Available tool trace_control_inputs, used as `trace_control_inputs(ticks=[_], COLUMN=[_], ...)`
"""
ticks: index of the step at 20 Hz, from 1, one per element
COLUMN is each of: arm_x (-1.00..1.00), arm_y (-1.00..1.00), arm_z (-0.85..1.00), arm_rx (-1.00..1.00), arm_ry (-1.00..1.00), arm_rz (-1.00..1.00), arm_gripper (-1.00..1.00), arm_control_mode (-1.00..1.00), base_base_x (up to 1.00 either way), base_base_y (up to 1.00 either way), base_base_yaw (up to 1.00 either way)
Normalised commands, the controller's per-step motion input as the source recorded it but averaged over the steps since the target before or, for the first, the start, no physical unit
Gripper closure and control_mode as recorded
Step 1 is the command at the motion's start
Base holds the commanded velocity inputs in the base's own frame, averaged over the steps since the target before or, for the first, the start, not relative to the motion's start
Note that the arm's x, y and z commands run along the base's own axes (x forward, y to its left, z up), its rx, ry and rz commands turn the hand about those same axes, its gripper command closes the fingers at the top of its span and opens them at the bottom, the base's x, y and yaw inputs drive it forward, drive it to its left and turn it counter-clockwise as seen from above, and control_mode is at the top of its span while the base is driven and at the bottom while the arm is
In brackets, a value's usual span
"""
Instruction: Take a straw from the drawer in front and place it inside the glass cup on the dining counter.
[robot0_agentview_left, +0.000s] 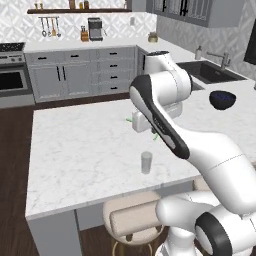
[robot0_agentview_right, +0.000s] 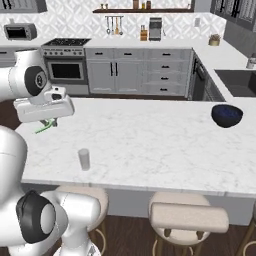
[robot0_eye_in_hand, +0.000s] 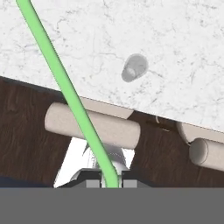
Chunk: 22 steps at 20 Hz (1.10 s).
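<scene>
No readable text, label, brand or number anywhere.

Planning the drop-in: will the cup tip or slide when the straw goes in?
Probably tips easily: the cup is small, narrow and stands free on the smooth counter. Likely light, so a sideways nudge could slide it. The straw, pinched partway along in the hand, is long and could lever against the rim.

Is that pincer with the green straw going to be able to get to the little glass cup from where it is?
Probably yes. The pincer, shut on the straw, hangs over the marble dining counter, and the glass cup stands upright on open counter with nothing between them.
</scene>
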Motion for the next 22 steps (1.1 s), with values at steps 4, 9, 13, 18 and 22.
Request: trace_control_inputs(ticks=[4,9,13,18,22], arm_x=[0.16,-0.01,-0.10,-0.05,0.00], arm_y=[-0.11,-0.61,-0.60,-0.39,-0.14], arm_z=[0.00,0.04,0.38,0.59,0.13], arm_rx=[0.00,-0.14,-0.31,-0.34,-0.32], arm_ry=[0.00,0.00,-0.01,-0.02,0.01], arm_rz=[0.10,0.35,0.35,0.39,0.52], arm_gripper=[1.00,1.00,1.00,1.00,1.00], arm_control_mode=[-1.00,-1.00,-1.00,-1.00,-1.00], base_base_x=[0.42,0.00,0.00,0.00,0.00], base_base_y=[0.00,0.00,0.00,0.00,0.00], base_base_yaw=[0.08,0.00,0.00,0.00,0.00])
